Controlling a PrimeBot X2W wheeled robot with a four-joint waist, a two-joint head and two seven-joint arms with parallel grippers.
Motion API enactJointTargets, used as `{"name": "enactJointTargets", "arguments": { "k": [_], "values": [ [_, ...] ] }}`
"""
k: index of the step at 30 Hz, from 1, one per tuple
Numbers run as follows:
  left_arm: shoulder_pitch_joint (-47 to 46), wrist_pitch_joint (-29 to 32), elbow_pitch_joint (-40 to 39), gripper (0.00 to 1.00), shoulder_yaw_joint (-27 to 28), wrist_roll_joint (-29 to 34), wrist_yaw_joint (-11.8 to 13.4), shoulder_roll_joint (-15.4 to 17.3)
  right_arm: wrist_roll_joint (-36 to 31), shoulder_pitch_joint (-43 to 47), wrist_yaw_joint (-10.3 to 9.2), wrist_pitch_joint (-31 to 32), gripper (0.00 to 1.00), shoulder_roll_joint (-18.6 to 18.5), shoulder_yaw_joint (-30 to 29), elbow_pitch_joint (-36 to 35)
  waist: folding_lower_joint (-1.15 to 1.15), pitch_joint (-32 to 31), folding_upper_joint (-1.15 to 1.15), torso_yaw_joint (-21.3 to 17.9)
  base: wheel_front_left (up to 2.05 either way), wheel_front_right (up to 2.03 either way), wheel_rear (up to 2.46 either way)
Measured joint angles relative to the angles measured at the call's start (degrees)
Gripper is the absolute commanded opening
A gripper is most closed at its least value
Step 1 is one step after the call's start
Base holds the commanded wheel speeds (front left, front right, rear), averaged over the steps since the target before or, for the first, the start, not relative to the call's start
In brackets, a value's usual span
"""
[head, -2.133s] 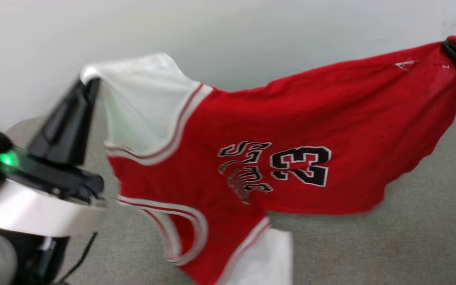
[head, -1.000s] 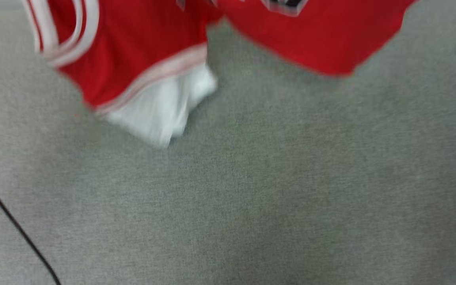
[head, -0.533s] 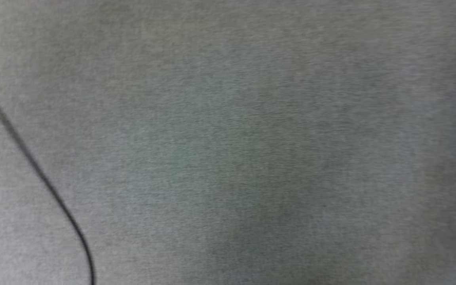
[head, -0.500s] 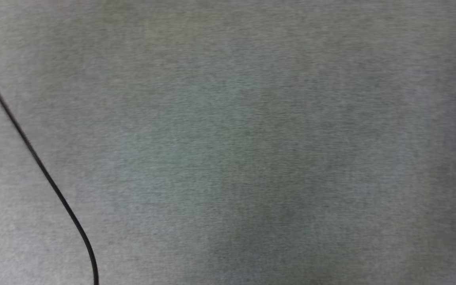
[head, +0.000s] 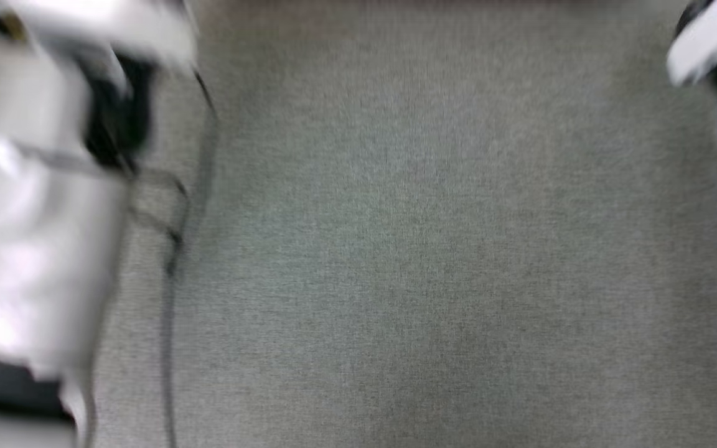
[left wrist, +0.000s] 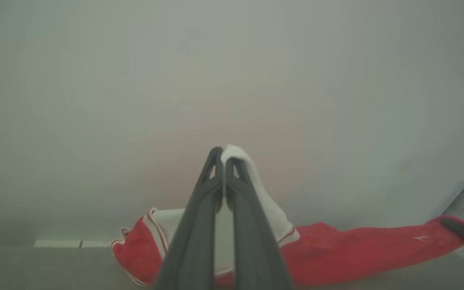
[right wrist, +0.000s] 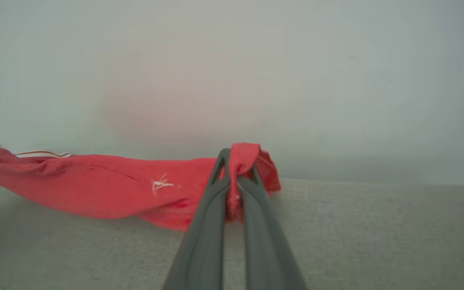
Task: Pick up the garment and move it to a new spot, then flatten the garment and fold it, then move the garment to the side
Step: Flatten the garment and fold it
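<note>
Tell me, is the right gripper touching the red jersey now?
Touching. In the right wrist view the right gripper is shut on a red edge of the jersey, with the fabric pinched between its jaws and bunched over the tips.

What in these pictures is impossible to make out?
- Wrist views: any print on the garment, seen edge-on and hidden by its folds.
- Left wrist view: the garment's middle, behind the left gripper.
- Head view: the pale forearm, smeared by motion blur, cut by the left edge.
- Right wrist view: the hem inside the right gripper.
</note>
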Motion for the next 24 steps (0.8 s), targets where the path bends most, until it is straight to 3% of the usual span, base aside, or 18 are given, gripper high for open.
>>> {"name": "enactJointTargets", "arguments": {
  "k": [2,11,24],
  "values": [
    [6.88,0.0,-2.05,0.0,0.46,-1.51,-0.04,-0.96,1.75,3.37,0.0,-0.34,0.0,-0.37,1.85,-0.05,0.0,-1.8,0.0,0.17,0.0,0.0,0.0],
    [31.36,0.75,-9.02,0.0,-3.27,-0.92,0.9,0.56,10.68,21.11,0.0,0.2,0.0,-4.59,5.46,-1.54,-0.02,-10.69,0.0,1.57,0.0,0.0,0.0],
    [58.11,8.83,-24.13,0.0,-6.15,-4.14,5.17,8.49,19.15,44.44,0.0,3.04,0.0,-6.75,1.94,-9.09,-0.03,-22.88,0.0,2.71,0.0,0.0,0.0]
  ]
}}
